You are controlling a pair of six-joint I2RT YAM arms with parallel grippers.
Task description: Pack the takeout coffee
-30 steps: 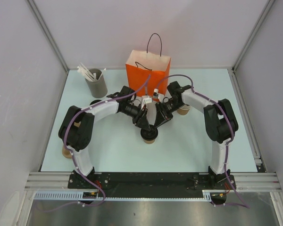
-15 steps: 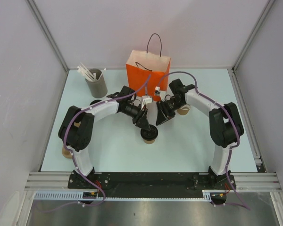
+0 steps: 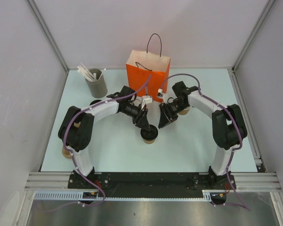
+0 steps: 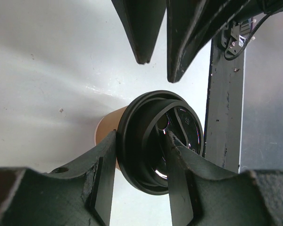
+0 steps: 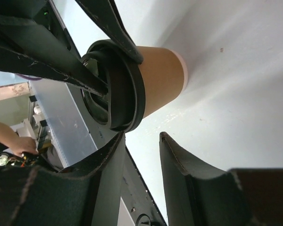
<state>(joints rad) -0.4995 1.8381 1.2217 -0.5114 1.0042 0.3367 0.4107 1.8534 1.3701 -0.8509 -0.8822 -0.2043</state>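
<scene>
takeout coffee [image 3: 149,136] stands upright mid-worktop [image 3: 108,150], near of the orange bag [image 3: 148,70]. left pincer [image 4: 139,139] is clamped on it by the black lid [image 4: 146,113], one finger outside the rim and one across the top. right pincer [image 5: 142,136] hangs just right of it, fingers apart and empty. the cup looks light, thin-walled and easily crushed. its lid may pop off, so a gentle hold round the body under the rim seems safer.
</scene>
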